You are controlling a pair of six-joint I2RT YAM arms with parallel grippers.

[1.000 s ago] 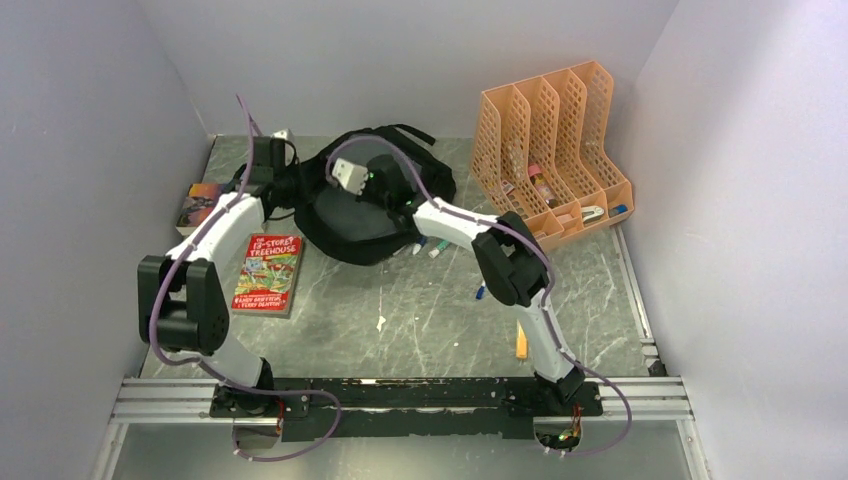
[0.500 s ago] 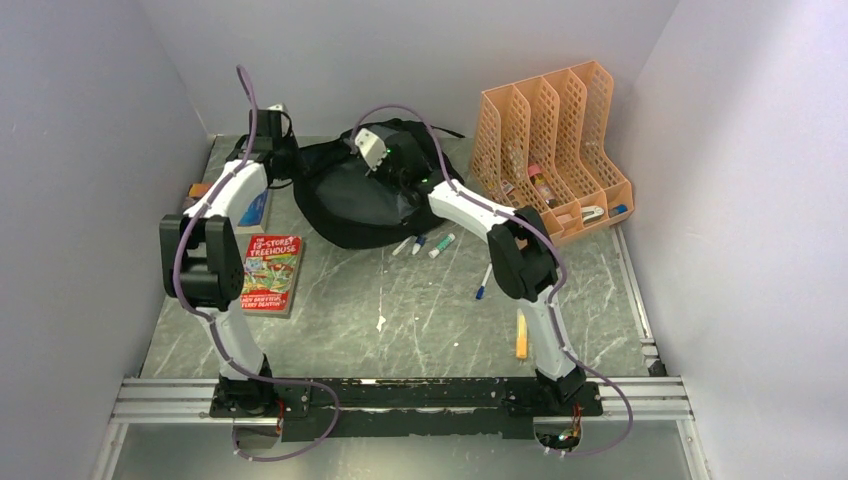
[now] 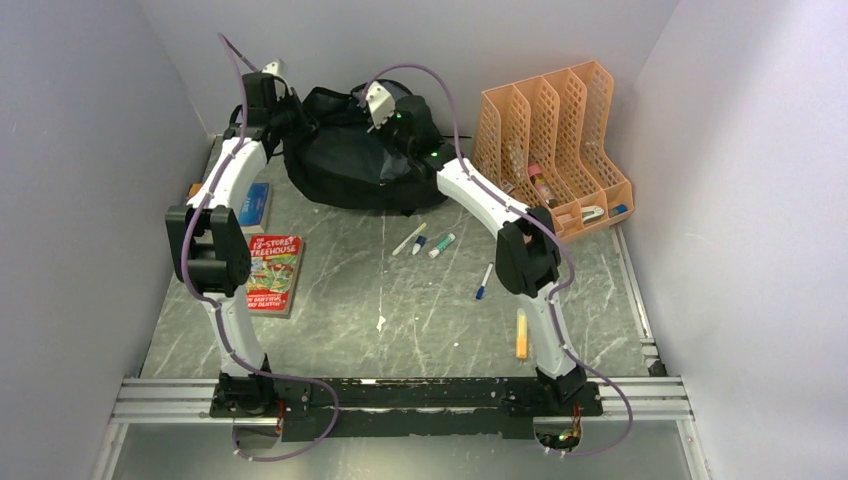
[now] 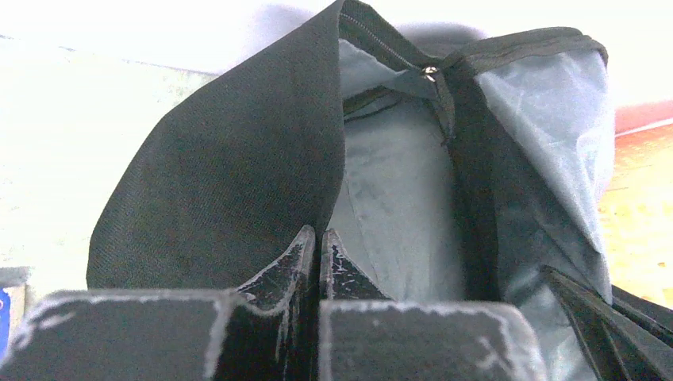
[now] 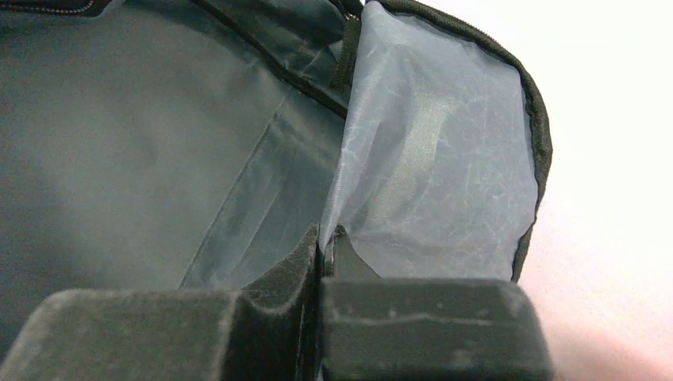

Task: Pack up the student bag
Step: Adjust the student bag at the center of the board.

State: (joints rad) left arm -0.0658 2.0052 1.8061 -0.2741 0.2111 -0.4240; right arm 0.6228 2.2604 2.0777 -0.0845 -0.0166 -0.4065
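The student bag (image 3: 345,170) stands at 12 o'clock on the table (image 3: 420,310), its mouth spread wide. The left gripper (image 4: 317,238) pinches the bag's black rim at 10 o'clock. The right gripper (image 5: 325,234) pinches the grey lining edge at 1 o'clock. Loose markers (image 3: 442,245) lie just beside the bag at 5 o'clock.

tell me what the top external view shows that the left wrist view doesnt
Only top external: the red book, the loose markers and an orange highlighter on the table. Only left wrist: a zipper pull, and the left jaws pinched shut on the opening's edge. Both: the black student bag and its grey lining.
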